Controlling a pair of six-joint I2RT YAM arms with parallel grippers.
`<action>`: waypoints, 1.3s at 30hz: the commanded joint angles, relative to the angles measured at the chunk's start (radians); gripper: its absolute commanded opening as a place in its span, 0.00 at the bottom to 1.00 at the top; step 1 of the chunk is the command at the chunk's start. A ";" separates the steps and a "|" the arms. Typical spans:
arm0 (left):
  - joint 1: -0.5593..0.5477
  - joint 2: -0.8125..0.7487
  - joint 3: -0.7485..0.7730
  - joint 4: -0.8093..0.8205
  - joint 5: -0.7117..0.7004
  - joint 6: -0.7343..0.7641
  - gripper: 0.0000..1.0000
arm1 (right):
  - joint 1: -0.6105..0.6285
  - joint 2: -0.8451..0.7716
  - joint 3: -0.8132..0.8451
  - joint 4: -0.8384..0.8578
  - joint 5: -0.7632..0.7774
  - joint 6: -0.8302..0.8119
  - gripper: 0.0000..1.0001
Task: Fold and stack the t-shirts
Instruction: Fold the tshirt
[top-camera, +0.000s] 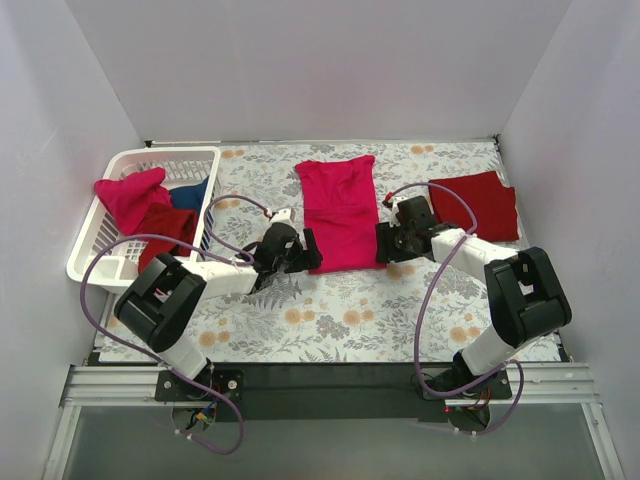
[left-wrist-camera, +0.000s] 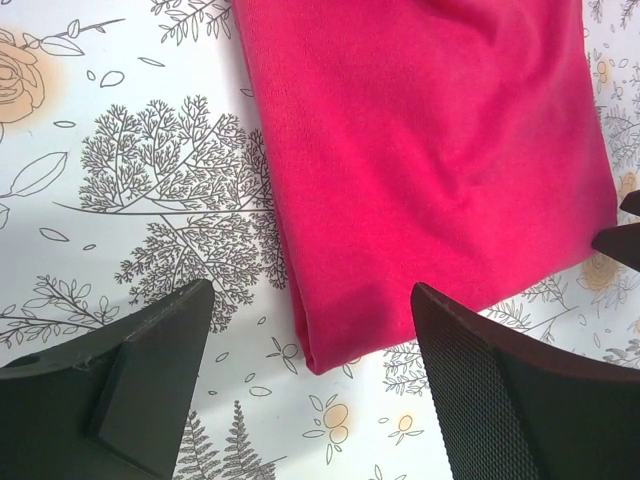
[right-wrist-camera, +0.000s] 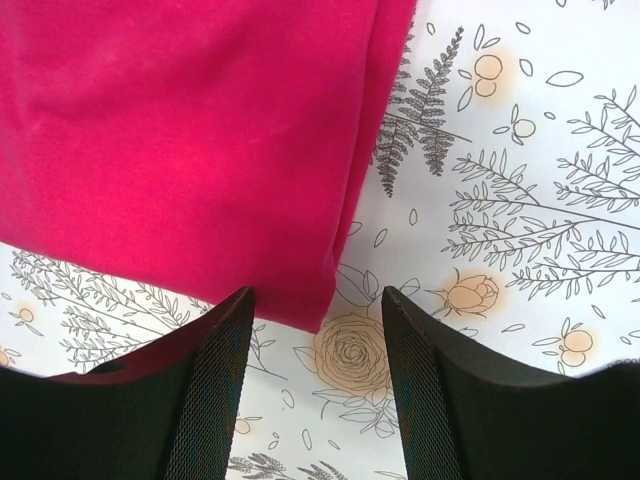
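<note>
Our left gripper (top-camera: 303, 250) and right gripper (top-camera: 384, 240), fingers spread apart, sit at the near corners of the bright pink-red t-shirt (top-camera: 339, 212), which lies flat. For a clean fold, we judge, each should pinch every layer at its corner, then both should lift together and evenly. A floral tablecloth (top-camera: 400, 310) lies beneath the shirt, with a folded maroon t-shirt (top-camera: 478, 205) to its right, a white lattice basket (top-camera: 170, 153) to its left and white walls (top-camera: 320, 70) beyond.

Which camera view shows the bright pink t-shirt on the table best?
The top external view: the whole pink t-shirt is visible there. Each wrist view shows only the near part of it.
</note>
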 joint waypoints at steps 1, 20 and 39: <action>-0.021 -0.004 0.012 -0.030 -0.042 0.000 0.73 | -0.004 0.018 -0.014 0.064 -0.012 0.016 0.49; -0.087 0.073 0.060 -0.154 -0.081 -0.012 0.51 | 0.007 0.045 -0.102 0.133 -0.103 0.041 0.41; -0.103 -0.108 -0.113 -0.189 0.310 0.025 0.00 | 0.069 -0.236 -0.188 -0.144 -0.196 -0.019 0.01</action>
